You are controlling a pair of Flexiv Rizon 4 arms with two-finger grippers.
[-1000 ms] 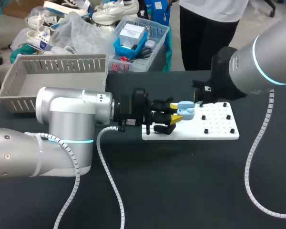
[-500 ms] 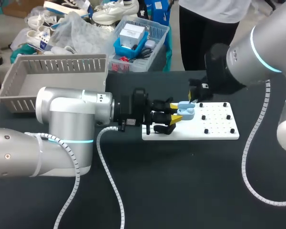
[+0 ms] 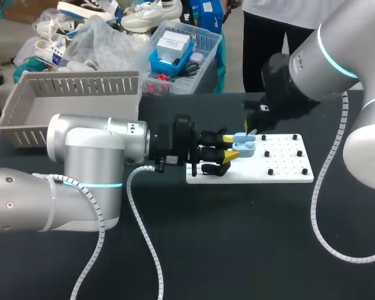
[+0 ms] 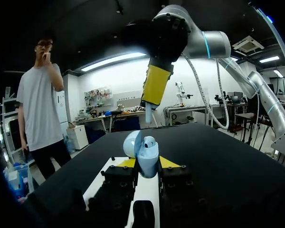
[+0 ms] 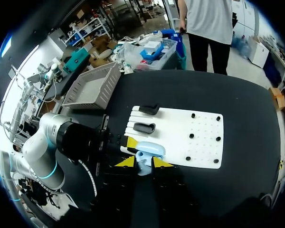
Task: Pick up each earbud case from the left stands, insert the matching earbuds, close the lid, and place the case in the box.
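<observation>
The left end effector [image 4: 147, 164] clenches a smooth, rounded pale-blue earbud case [image 4: 148, 154], lid open, over the flat white board [image 3: 281, 165]. The right end effector [image 5: 140, 162] pinches 1 matching earbud [image 4: 148, 114] just above.

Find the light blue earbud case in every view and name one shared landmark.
Head view: earbud case in the left gripper, over the white board.
Left wrist view: between the left gripper's fingers, lid open.
Right wrist view: just ahead of the right gripper, at.
Shared landmark: the white board.
</observation>
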